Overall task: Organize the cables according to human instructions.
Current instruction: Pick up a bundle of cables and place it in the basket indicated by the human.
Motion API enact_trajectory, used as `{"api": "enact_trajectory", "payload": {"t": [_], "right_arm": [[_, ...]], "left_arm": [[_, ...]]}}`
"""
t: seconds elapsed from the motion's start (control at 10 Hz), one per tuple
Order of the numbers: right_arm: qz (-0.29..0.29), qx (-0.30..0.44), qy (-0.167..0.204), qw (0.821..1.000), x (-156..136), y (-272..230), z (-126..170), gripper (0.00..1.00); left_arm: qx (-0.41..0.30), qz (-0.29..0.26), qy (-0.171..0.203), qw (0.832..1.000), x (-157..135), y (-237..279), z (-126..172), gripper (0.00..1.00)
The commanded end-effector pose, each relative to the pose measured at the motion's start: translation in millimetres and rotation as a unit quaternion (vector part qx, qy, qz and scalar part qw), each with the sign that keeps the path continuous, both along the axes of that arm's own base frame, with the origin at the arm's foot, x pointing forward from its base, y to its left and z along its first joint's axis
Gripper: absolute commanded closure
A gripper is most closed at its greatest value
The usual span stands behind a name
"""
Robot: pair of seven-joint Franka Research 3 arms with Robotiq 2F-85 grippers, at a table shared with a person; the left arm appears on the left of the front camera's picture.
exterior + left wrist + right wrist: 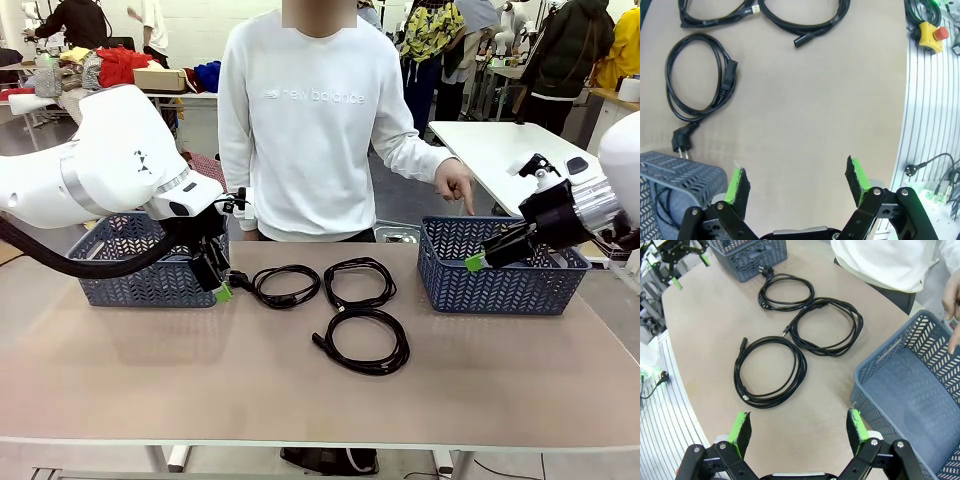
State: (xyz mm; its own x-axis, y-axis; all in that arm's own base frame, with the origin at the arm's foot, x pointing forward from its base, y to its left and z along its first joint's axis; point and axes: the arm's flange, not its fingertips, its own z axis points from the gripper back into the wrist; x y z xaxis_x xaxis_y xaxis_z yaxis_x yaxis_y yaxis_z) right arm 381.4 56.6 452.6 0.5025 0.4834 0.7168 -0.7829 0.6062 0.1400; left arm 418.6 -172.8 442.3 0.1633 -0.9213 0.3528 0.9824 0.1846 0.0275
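Note:
Three black coiled cables lie mid-table: one with a chunky plug (285, 286) (695, 82) (786, 291), one beside it (360, 282) (826, 326), and one nearer the front edge (366, 342) (770, 371). A thin black cord (661, 199) lies inside the left blue basket (140, 280) (680, 172). My left gripper (217, 281) (797, 182) hangs open at that basket's right end, beside the plugged cable, holding nothing. My right gripper (478, 260) (797, 426) is open and empty above the near-left corner of the right blue basket (500, 285) (920, 405).
The person stands at the far side, a hand (458, 186) (952, 295) pointing a finger down over the right basket's far rim. That basket looks empty. A yellow emergency-stop button (930, 35) sits off the table's edge.

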Motion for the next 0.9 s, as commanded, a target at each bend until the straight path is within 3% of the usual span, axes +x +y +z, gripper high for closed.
{"api": "enact_trajectory", "payload": {"t": [0.0,0.2,0.8], "right_arm": [[0.008,0.009,-0.015,1.000,5,0,-3,0.00],[0.000,0.000,0.000,1.000,0,0,0,0.00],[0.054,-0.106,0.045,0.992,0,97,-5,0.00]], "left_arm": [[-0.001,0.005,0.001,1.000,-1,1,0,0.00],[-0.001,0.005,0.001,1.000,-1,1,0,0.00],[-0.001,0.005,0.001,1.000,-1,1,0,0.00]]}}
